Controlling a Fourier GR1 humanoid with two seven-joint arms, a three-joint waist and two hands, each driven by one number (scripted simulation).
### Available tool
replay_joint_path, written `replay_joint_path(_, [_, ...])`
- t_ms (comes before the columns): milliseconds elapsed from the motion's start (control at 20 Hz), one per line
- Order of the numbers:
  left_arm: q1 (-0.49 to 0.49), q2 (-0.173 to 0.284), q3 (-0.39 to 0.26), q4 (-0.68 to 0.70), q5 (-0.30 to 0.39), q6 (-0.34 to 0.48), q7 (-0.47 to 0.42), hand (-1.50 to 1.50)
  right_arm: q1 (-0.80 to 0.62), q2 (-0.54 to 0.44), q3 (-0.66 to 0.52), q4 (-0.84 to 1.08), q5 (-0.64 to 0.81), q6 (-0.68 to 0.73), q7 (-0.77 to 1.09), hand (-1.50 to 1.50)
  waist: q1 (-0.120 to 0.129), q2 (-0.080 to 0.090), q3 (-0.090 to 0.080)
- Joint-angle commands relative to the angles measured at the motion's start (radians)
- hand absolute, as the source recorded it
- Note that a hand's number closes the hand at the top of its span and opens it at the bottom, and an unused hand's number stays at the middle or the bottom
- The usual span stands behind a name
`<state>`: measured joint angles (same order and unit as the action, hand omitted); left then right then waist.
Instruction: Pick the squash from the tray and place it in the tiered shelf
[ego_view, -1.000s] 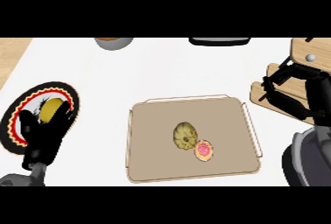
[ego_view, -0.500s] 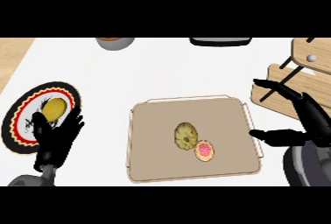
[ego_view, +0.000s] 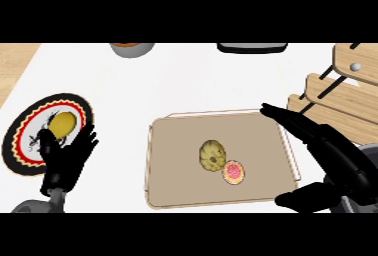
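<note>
Squash (ego_view: 212, 155), a ribbed yellow-green one, lies near the middle of the tan tray (ego_view: 177, 165), untouched by either hand. Touching its lower right side is a small round pink-centred item (ego_view: 234, 172), possibly a doughnut or a cut fruit; I cannot tell which. Tray sits flat on the white counter (ego_view: 192, 80), roughly centre of view. Right hand (ego_view: 317, 137) is over the tray's right edge, its fingers straight and close together, pointing toward the tray's upper right corner, the thumb (ego_view: 303, 197) held well apart near the tray's lower right corner; it holds nothing. Whether it touches the tray rim I cannot tell. Tiered shelf (ego_view: 347, 95), of light wood with dark uprights, stands at the right of the counter, just beyond the right hand. Left hand (ego_view: 66, 157) shows at the lower left, fingers relaxed and pointing up, holding nothing, overlapping the lower right rim of a round plate (ego_view: 22, 135) with a red, black and white patterned border. On that plate lies a yellow rounded item (ego_view: 63, 122), just above the left hand's fingertips. At the far edge of the counter, a grey bowl (ego_view: 133, 49) with an orange inside and a dark object (ego_view: 251, 48) are cut off by the view's top.
</note>
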<state>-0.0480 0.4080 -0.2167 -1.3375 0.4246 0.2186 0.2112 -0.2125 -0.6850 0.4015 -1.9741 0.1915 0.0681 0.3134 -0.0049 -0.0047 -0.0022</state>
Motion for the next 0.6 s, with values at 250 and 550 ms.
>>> replay_joint_path(250, [0.022,-0.066,-0.025,-0.027,-0.046,0.032,-0.009,0.0,-0.179,0.278,0.247,-0.022,0.352,-0.027,0.524,-1.5,0.016,0.003,0.001])
replay_joint_path(550, [-0.011,-0.029,0.023,0.02,-0.041,-0.03,-0.013,0.0,-0.335,0.492,0.328,0.22,0.504,0.021,0.68,-1.5,0.02,0.007,0.001])
